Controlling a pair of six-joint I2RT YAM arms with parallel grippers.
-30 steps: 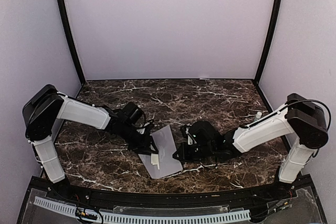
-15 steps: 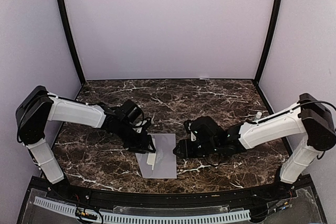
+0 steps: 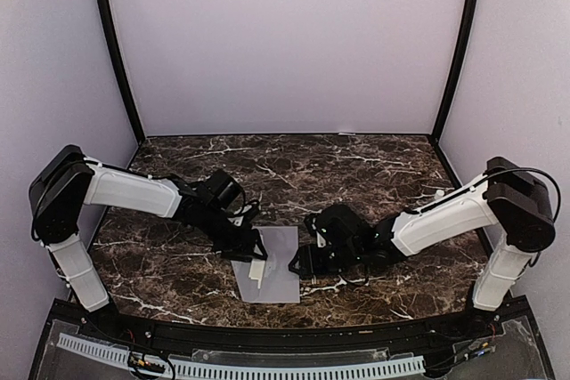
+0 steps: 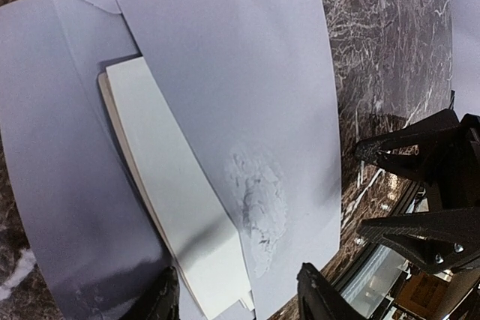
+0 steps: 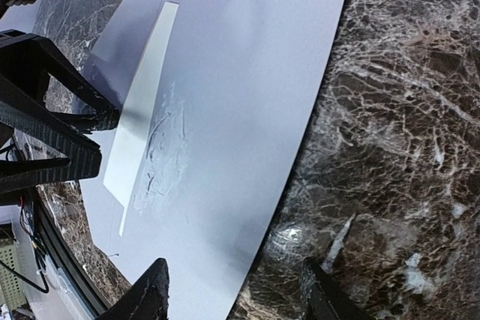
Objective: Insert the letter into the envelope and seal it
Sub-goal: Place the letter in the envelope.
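The pale grey-lavender envelope (image 3: 278,264) lies flat on the marble table between both arms, its flap (image 4: 52,185) open toward the left arm. The off-white letter (image 3: 259,271) sits partly tucked in the pocket, with a long strip showing in the left wrist view (image 4: 172,200) and the right wrist view (image 5: 142,110). My left gripper (image 3: 253,250) is open, its jaws (image 4: 238,297) straddling the letter's end just above the paper. My right gripper (image 3: 299,266) is open over the envelope's right edge (image 5: 236,294). The envelope (image 5: 240,95) has a wrinkled patch (image 4: 259,200).
The dark marble tabletop (image 3: 356,166) runs back to lavender walls with black corner posts. A black rail (image 3: 267,335) lines the near edge, close below the envelope. Each wrist view shows the other gripper facing it across the envelope.
The envelope has turned from tilted to nearly square with the table's edge. The right gripper drew back a little, then came back to the envelope's right edge. The left gripper stays at the letter.
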